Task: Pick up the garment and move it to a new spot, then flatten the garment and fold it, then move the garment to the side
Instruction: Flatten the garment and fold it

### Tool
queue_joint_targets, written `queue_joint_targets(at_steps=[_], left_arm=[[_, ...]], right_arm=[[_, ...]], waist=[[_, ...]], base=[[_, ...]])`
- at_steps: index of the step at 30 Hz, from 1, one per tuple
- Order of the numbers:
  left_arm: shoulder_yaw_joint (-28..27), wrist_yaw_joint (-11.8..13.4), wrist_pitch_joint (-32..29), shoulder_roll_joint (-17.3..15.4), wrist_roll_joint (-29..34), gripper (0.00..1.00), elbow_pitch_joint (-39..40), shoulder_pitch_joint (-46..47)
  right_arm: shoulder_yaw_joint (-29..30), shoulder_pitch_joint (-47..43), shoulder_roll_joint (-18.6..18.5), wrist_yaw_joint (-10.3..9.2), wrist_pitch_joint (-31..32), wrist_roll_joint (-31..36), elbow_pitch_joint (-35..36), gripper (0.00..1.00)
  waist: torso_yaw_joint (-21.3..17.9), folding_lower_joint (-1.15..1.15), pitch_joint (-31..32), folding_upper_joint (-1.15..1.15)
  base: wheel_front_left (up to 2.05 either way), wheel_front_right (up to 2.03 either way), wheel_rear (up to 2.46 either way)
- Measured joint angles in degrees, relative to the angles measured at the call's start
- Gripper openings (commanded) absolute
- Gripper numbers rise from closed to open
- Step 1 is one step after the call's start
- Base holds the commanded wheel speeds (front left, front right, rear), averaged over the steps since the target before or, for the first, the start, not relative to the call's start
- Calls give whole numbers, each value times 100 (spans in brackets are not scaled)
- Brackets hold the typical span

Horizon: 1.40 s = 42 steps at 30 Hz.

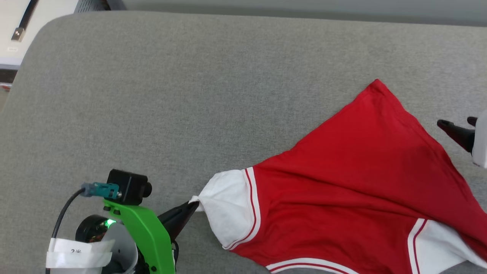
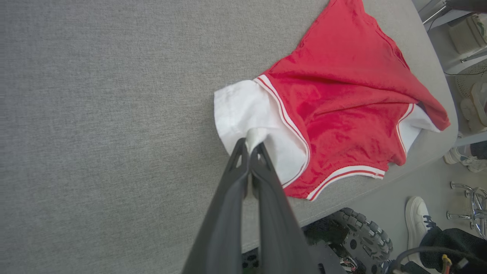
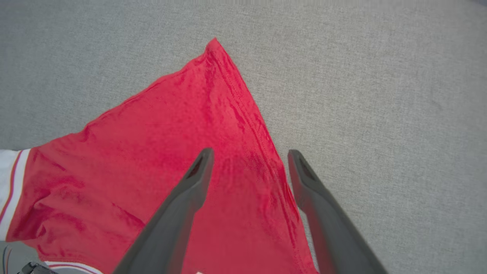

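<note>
left gripper (image 2: pixel 249 146): jaws pinching the tip of the white sleeve (image 2: pixel 243 106) | right gripper (image 3: pixel 249 154): jaws spread, red garment (image 3: pixel 171 152) edge under and between them | step, judged: flattening | advice: close on that edge, draw away from left jaws, taut and low over grey surface (image 1: pixel 190 95)

The red garment (image 1: pixel 342 182) lies spread on the grey desk (image 1: pixel 190 95), the tip of its white sleeve pinched in the closed left pincer (image 1: pixel 192 205) at its left end, while the right pincer (image 1: pixel 455 121) hangs over its right edge, fingers parted, clear of the cloth.
</note>
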State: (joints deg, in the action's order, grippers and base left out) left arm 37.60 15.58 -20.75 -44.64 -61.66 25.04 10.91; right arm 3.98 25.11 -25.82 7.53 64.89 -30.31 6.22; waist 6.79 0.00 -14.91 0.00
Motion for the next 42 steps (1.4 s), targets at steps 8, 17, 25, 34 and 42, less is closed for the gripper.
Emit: queue_joint_targets(at_steps=[8, 17, 25, 34, 42], left_arm=[[74, -100, 5, 205, 171, 0, -11, 232], [191, -276, 80, 487, 245, 0, -209, 454], [231, -328, 167, 628, 244, 0, -354, 504], [209, -382, 256, 681, 225, 0, -445, 504], [64, -380, 421, 723, 207, 0, -554, 503]], right_arm=[[-465, 995, -182, 0, 145, 232, -654, 100], [-1003, 1758, -501, 0, 140, 400, -1629, 100], [-1184, 1852, -802, 0, 164, 323, -1768, 100], [-1336, 1790, -920, -1, 9, 54, -1822, 0], [-1396, 1722, -803, -1, -792, -26, -2029, 0]], waist=[[426, 0, -533, 0], [1091, 1, -1236, 0], [1346, 1, -1453, 0], [1425, 1, -1427, 0], [1327, 1, -1175, 0]], base=[[0, 0, 0], [0, 0, 0], [0, 0, 0], [0, 0, 0], [0, 0, 0]])
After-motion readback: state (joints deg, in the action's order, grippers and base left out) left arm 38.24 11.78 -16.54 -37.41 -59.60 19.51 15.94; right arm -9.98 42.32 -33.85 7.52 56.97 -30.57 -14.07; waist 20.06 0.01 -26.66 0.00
